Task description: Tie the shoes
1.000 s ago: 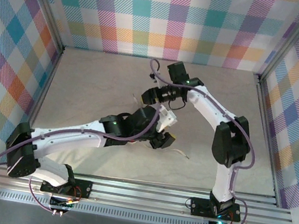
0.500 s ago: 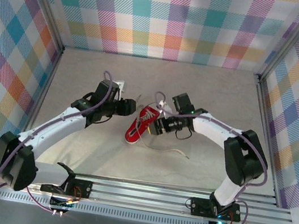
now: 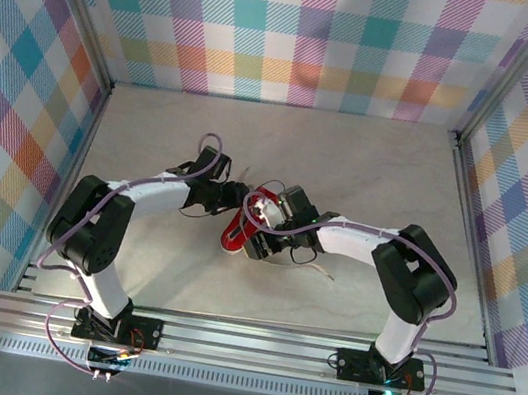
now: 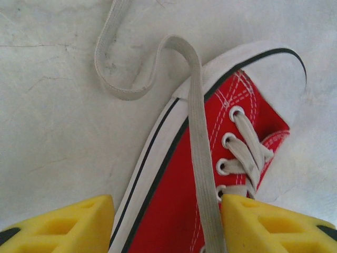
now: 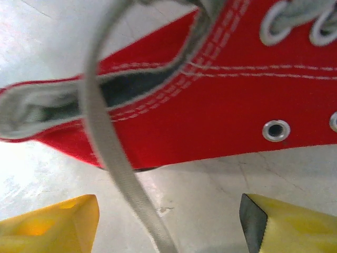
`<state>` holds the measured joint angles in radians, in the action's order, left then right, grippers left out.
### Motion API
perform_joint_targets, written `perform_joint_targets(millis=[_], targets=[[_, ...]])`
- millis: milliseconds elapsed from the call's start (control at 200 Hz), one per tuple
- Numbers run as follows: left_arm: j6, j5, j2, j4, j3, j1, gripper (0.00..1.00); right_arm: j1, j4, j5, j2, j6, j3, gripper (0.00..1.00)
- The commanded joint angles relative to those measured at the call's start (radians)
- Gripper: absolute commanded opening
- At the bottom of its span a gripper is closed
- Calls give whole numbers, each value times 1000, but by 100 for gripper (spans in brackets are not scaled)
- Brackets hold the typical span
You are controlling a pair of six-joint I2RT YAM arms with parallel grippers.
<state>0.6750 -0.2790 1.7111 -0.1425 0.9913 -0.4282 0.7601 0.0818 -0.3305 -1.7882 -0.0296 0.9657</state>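
The shoe (image 3: 239, 226), a small red canvas sneaker with a white toe cap, lies mid-table with its toe toward the near left. My left gripper (image 3: 222, 194) is at its left side, open. In the left wrist view the yellow fingers (image 4: 58, 226) straddle the shoe (image 4: 258, 105), and a whitish lace (image 4: 196, 105) runs beside the right finger. My right gripper (image 3: 260, 232) is at the shoe's right side, also open. In the right wrist view the red side wall (image 5: 210, 105) is just ahead and a lace (image 5: 105, 137) hangs between the spread fingers without being pinched.
A loose lace end (image 3: 318, 267) trails on the grey tabletop (image 3: 369, 175) to the right of the shoe. Plaid walls (image 3: 302, 32) enclose three sides. A metal rail (image 3: 250, 342) runs along the near edge by the arm bases.
Both grippers have come in to the shoe, the left from further right and the right from the far side. The right jaws have spread wider.
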Motion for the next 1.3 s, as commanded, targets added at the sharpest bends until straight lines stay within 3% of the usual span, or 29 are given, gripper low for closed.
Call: perform_joint_targets(millis=[0,120,190,245,280,335,385,445,510,1030,1295], targets=[[85,-45,45,91,37,8,56,13,-42,31,-34,3,8,72],[106,-46,73,149,32,5,56,21,-51,54,-52,7,7,70],[107,-54,96,167,40,5,57,29,-53,74,-60,11,9,62],[106,-65,116,173,50,5,55,34,-48,92,-60,15,7,49],[106,-68,123,178,51,5,51,36,-44,114,-58,16,5,35],[101,-61,117,186,43,9,38,37,-29,157,-43,13,-2,10],[98,-40,96,189,28,13,22,37,-18,197,-18,17,-16,0],[78,-6,57,177,12,18,8,35,4,219,16,33,-34,0],[35,27,16,139,12,19,0,30,48,235,44,46,-38,0],[-193,260,-225,-83,-36,35,0,-46,233,336,191,45,-52,0],[-298,296,-336,-188,-49,46,0,-102,386,331,250,119,55,0]])
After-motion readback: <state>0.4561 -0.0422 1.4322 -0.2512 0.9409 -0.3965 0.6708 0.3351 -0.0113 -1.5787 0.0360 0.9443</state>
